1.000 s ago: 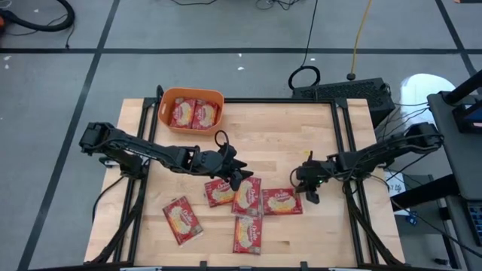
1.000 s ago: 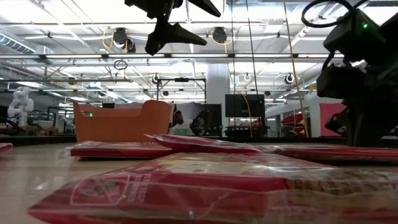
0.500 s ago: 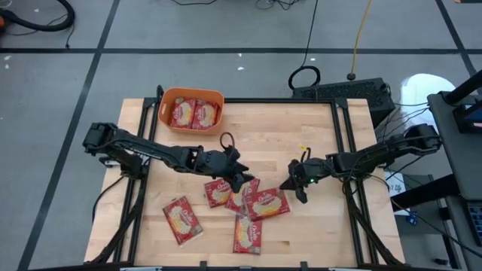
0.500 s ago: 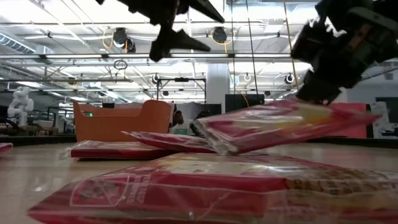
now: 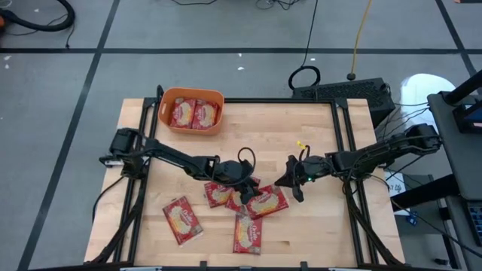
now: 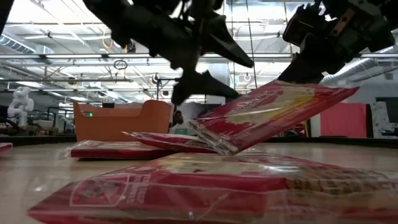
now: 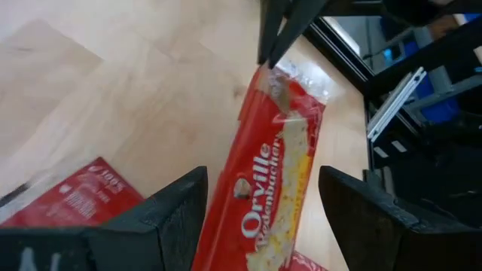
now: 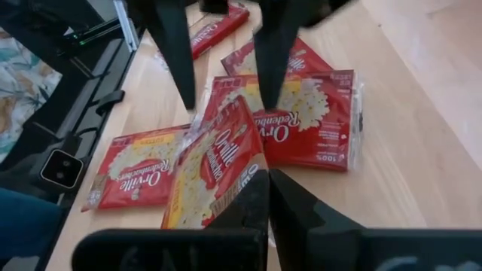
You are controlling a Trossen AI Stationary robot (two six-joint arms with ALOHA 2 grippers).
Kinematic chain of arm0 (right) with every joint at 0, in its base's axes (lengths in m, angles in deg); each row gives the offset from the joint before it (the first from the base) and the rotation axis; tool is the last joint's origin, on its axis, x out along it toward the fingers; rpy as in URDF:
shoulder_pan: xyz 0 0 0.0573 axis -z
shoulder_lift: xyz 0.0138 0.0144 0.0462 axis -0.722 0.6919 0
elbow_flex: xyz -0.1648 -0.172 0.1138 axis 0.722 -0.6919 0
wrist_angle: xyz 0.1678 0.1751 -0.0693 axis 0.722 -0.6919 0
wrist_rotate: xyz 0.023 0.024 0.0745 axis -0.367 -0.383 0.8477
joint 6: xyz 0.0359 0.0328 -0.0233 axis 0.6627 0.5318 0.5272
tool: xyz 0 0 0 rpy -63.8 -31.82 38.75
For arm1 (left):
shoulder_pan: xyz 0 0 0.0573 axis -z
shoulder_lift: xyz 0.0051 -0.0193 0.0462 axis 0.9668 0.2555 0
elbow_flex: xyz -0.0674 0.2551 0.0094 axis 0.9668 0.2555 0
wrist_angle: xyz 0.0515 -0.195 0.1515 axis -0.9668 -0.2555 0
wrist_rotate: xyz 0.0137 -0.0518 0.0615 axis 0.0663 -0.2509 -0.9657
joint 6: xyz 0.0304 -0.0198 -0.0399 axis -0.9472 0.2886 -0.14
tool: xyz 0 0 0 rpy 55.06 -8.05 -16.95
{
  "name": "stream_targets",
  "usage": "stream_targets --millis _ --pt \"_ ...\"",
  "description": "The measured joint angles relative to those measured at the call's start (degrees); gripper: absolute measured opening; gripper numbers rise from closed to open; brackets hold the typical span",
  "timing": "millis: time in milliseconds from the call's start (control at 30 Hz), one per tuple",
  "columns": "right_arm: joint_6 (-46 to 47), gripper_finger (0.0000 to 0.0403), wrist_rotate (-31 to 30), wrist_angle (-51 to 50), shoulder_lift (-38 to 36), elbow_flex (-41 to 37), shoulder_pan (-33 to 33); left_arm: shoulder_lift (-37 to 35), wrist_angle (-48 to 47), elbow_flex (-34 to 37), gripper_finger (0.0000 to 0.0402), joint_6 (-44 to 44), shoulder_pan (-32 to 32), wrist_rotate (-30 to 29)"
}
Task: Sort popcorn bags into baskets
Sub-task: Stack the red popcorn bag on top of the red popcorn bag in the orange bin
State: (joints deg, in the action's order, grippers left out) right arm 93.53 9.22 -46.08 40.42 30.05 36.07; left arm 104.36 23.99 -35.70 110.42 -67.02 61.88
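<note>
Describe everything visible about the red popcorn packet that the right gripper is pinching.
The flat red glossy plastic popcorn packet has a cream-yellow popcorn picture, white lettering and clear crimped ends. The right gripper is shut on one end seam, lifting that end so the packet tilts, its lower end resting on the other red packets lying on the wooden table. The open left gripper straddles its lower half, fingers on either side without visibly touching it.

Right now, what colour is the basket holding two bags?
Orange basket; the high view shows it best.
</note>
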Motion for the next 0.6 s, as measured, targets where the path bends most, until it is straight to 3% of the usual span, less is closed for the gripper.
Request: stream_targets --millis 267,367,600 --pt "-1.4 0.0000 0.1 0.4 0.0 0.0 0.0 6.0 9.9 0.0 0.0243 1.0 -1.8 9.8" --pt "-1.4 0.0000 0.1 0.4 0.0 0.0 0.0 7.1 13.3 0.0 0.0207 1.0 -1.9 13.4" --pt "-1.4 0.0000 -0.1 1.1 -0.1 0.0 0.0 7.6 17.5 0.0 0.0088 -3.0 -1.7 14.6"
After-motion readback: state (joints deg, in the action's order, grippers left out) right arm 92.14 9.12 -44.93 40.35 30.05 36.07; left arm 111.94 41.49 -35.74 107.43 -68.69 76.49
